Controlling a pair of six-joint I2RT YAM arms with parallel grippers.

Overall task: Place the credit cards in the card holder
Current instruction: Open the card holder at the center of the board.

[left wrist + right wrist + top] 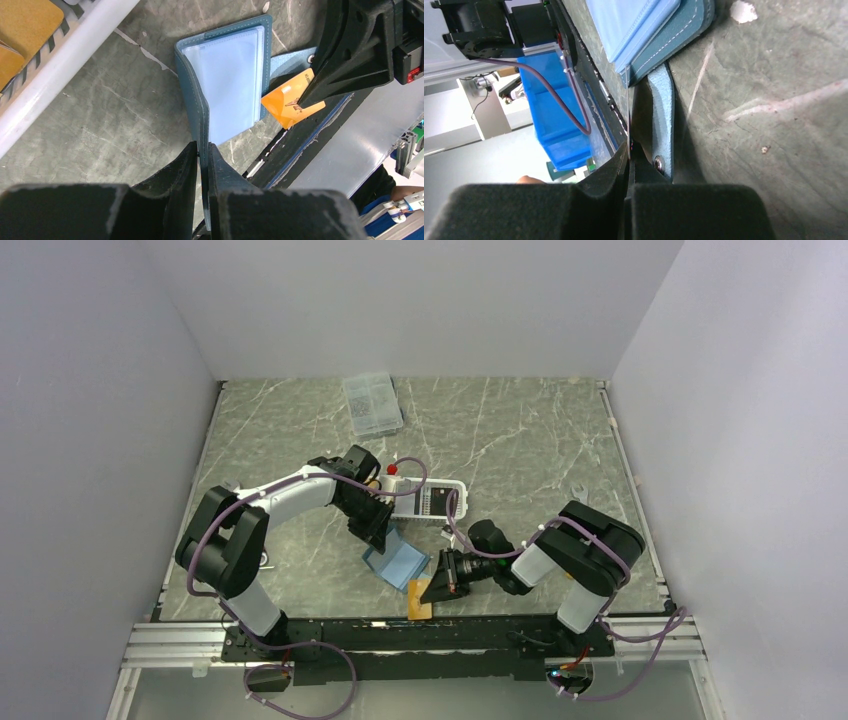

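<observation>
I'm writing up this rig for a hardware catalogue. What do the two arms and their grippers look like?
The left arm and right arm both have bulky black joint housings joined by white tube-like links, with a thin purple cable running loosely along each. The left gripper and right gripper are black, each with two matt, wedge-shaped fingers tapering to the tips. No markings are legible.

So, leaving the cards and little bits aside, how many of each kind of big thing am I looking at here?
Robot arms: 2 (left arm, right arm)
Blue card holder: 1
White basket: 1
Clear compartment box: 1
Total: 5
</observation>
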